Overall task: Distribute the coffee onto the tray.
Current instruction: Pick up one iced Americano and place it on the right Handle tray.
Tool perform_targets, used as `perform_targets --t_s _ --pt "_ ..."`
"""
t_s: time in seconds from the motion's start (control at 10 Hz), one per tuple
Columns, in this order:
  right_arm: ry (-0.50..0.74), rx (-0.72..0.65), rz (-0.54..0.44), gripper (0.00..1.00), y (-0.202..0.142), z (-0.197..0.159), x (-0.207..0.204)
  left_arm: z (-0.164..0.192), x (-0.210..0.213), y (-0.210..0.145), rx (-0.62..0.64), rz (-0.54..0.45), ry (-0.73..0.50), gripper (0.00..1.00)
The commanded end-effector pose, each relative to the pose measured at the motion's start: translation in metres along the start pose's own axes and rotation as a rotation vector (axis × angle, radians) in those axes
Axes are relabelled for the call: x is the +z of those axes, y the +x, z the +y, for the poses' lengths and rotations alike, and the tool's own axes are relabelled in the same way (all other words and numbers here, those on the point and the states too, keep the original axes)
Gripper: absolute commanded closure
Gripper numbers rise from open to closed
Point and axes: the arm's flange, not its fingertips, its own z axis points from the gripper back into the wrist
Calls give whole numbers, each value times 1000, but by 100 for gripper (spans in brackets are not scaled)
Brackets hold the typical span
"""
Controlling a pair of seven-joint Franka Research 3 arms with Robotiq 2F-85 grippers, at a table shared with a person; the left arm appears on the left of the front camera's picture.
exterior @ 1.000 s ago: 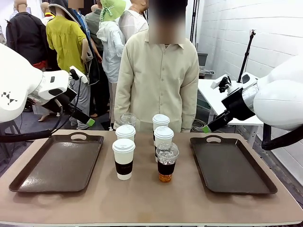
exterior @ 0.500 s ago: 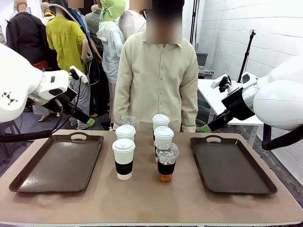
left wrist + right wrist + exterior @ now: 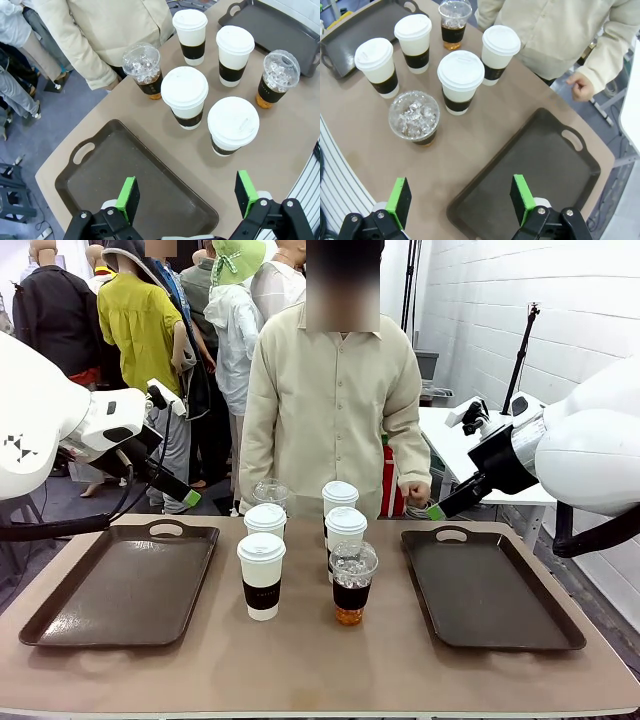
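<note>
Coffee cups [image 3: 261,575] grouped mid-table, left gripper [image 3: 186,195] spread open above the left tray [image 3: 60,615], right gripper [image 3: 460,196] spread open above the right tray [image 3: 490,600]

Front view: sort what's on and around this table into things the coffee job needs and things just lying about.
Job:
- four white lidded paper cups with dark brown bands
- two clear dome-lidded plastic cups of dark iced drink
- two dark brown plastic trays, both bare

Lying about:
- white side table behind, at right
- black pole stand by it
</note>
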Motion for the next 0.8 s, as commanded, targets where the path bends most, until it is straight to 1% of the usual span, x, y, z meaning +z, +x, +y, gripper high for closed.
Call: perform_targets --t_s 0.0,0.7 --pt "4 0 4 0 -1 0 0 0 0 -1 0 5 -4 0" --pt "4 0 4 0 -1 0 0 0 0 -1 0 5 -4 0"
